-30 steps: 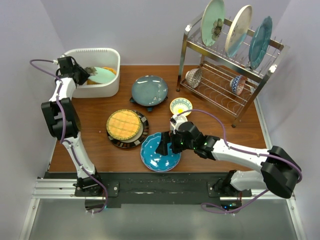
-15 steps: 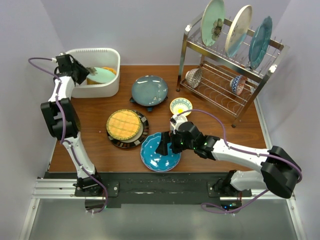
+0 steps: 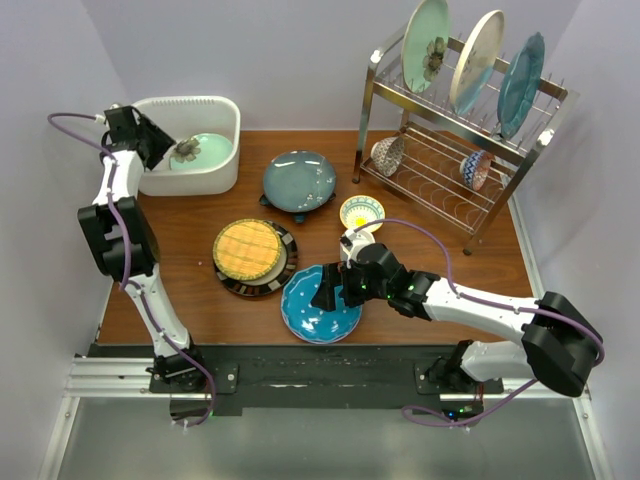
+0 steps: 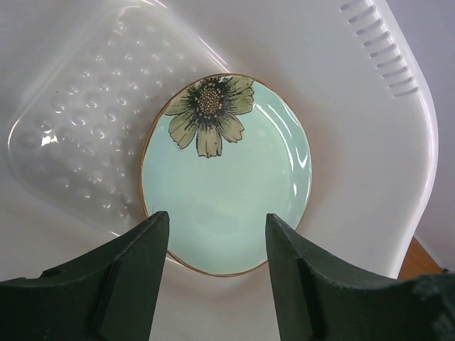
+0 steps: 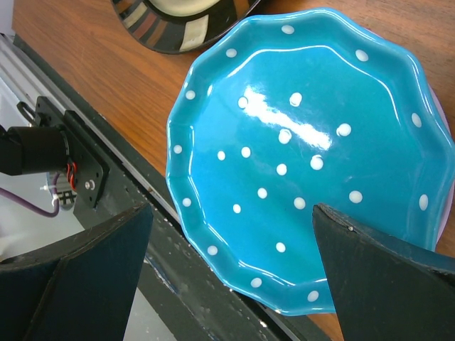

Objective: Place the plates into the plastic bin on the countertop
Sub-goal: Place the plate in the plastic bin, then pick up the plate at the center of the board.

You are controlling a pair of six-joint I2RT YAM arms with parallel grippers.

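Countertop: left hand parted above bin; right hand parted above blue plate.

A two-tier steel wire dish rack holds two small bowls on its lower tier: a brown-patterned one leaning at the left end and a blue-and-red patterned one towards the right end. A small round bowl with a yellow centre and patterned rim sits just in front of the rack's left legs.

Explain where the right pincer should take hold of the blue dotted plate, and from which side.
Grip the upturned scalloped rim of the blue dotted plate, on the side nearest the countertop's front edge. It lies flat, face up, so only the rim offers a hold; the open right pincer should probably come down with one finger inside, one outside.
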